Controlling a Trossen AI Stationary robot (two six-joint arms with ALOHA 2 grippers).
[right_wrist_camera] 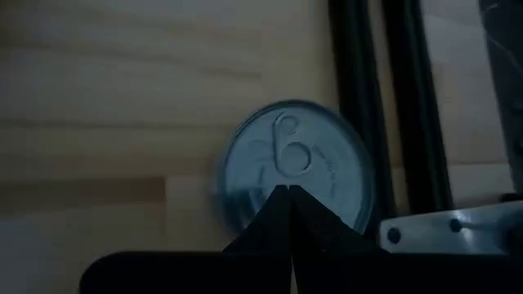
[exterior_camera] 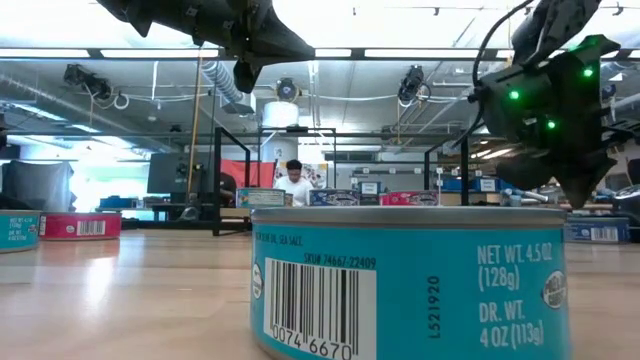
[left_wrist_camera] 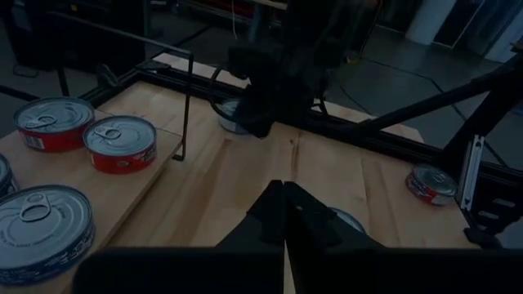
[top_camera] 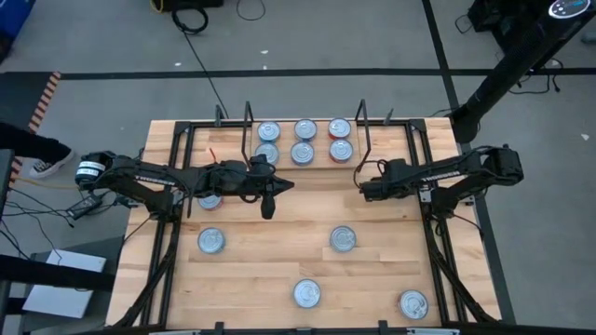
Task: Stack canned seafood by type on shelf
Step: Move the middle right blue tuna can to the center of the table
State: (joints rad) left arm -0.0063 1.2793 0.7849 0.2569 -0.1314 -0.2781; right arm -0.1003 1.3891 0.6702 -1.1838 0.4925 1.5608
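While both grippers hang above the table with fingers pressed together and nothing between them, the likely fault is a descent with closed fingers — either gripper would then strike a lid and skid the tin instead of straddling it.

Right gripper (right_wrist_camera: 288, 189): its wrist view looks straight down on a tin (right_wrist_camera: 294, 167) lying directly beneath the tips, close beside a black frame rail (right_wrist_camera: 359, 106). Judged risk: a finger opening toward the rail could catch on it, or nudge the tin against it. Label colour cannot be told from here, so type is unconfirmed — a wrong-stack placement is possible.

Left gripper (top_camera: 268, 207): hovers just in front of the shelf (top_camera: 284, 142), which carries six tins (top_camera: 304, 130) in three pairs. One loose tin (top_camera: 210, 198) sits partly under this arm, behind the fingertips; another (top_camera: 211, 241) lies farther from the shelf. Swinging low could sweep the hidden one.

Remaining loose tins (top_camera: 343, 238) lie well apart from both grippers.
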